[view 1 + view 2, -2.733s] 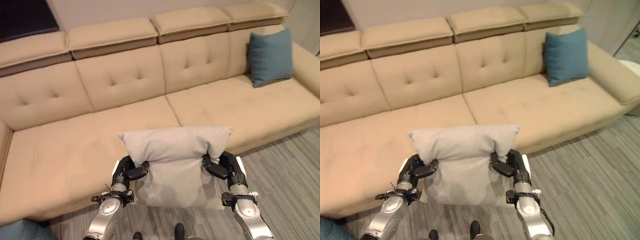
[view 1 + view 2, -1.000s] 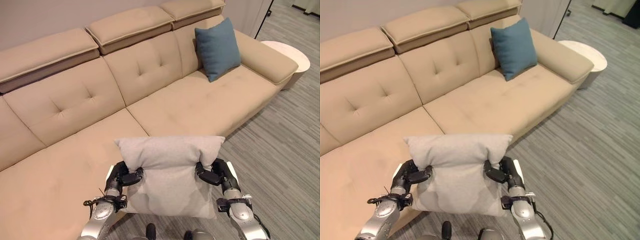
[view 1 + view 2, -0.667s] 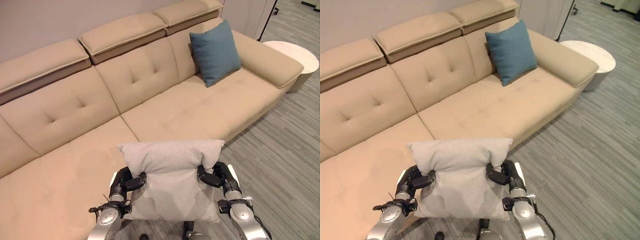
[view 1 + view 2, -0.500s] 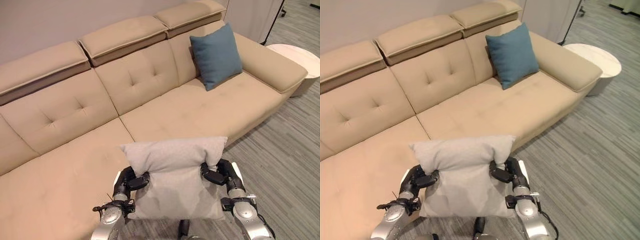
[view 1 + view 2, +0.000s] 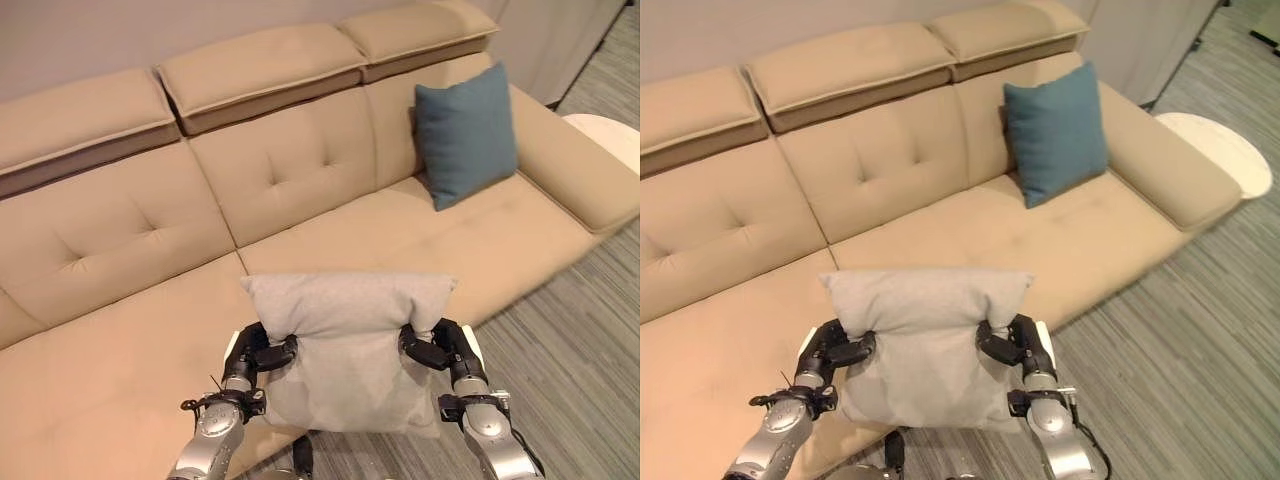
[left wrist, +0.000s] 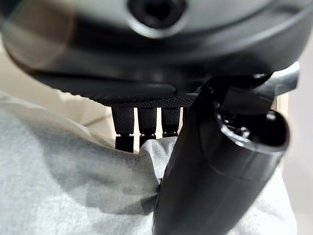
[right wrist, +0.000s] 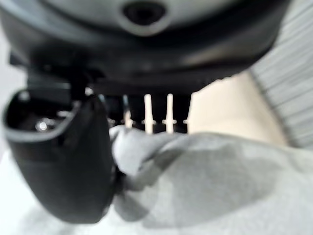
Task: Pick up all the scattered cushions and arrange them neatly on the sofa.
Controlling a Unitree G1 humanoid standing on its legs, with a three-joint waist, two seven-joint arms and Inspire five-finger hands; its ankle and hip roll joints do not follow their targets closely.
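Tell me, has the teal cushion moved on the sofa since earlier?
No. The teal cushion still leans against the sofa backrest by the right armrest; the camera shifted.

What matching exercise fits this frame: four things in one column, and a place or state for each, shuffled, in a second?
Things:
1. grey cushion
2. teal cushion
3. round white side table
4. left hand

Places or states:
A. on the floor beyond the sofa's right armrest
B. pinching one side of a cushion
C. held in front of the sofa seat by the left hand and the right hand
D. leaning upright against the backrest

Pairs: 1-C, 2-D, 3-A, 4-B
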